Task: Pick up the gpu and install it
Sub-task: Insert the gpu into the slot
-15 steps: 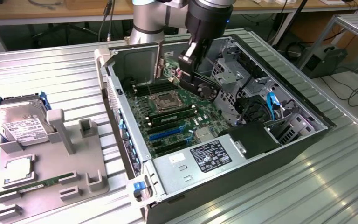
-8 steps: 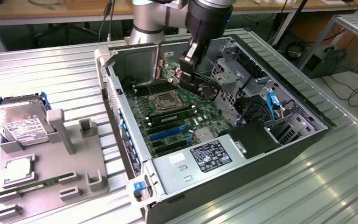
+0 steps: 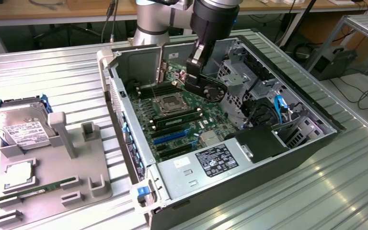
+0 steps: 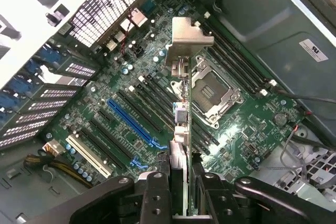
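Note:
The gpu (image 3: 165,67) hangs upright over the motherboard (image 3: 200,112) inside the open computer case (image 3: 299,143), its silver bracket pointing up. My gripper (image 3: 193,79) is shut on the card from above. In the wrist view the gpu (image 4: 185,77) appears edge-on, its bracket end far from the camera. The gripper (image 4: 181,192) pinches it between black fingers (image 4: 157,195). The card floats above the board, between the long blue slot (image 4: 134,121) and the CPU socket (image 4: 212,90). It touches no slot.
A silver hard drive (image 3: 21,127) lies at the exterior view's left in a blue holder. In front of it a grey fixture (image 3: 50,163) carries a green memory stick (image 3: 40,189) and a square chip (image 3: 19,175). Drive cages and cables (image 3: 260,100) crowd the case's right side.

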`<state>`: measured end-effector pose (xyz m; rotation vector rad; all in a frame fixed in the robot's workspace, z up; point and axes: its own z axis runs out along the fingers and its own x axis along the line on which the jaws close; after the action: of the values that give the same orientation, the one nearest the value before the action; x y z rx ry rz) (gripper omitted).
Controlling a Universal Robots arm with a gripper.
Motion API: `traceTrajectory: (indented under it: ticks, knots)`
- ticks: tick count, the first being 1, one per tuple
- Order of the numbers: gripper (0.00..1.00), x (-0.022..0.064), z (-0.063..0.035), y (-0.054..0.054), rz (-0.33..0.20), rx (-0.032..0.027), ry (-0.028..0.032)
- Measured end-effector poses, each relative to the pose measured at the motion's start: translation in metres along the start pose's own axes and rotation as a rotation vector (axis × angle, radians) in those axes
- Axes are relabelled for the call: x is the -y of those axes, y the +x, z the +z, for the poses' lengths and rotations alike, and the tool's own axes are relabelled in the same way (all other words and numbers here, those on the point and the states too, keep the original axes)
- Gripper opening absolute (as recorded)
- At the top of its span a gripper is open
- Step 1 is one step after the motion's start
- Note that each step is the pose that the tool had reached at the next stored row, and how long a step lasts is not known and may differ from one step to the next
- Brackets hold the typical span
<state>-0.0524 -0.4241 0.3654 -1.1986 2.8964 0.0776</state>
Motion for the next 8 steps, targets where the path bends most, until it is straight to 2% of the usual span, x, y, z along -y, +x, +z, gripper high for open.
traceTrajectory:
  ticks: [8]
  knots:
    - [0.26, 0.0000, 0.0000, 0.0000, -0.055, -0.0024, -0.0013]
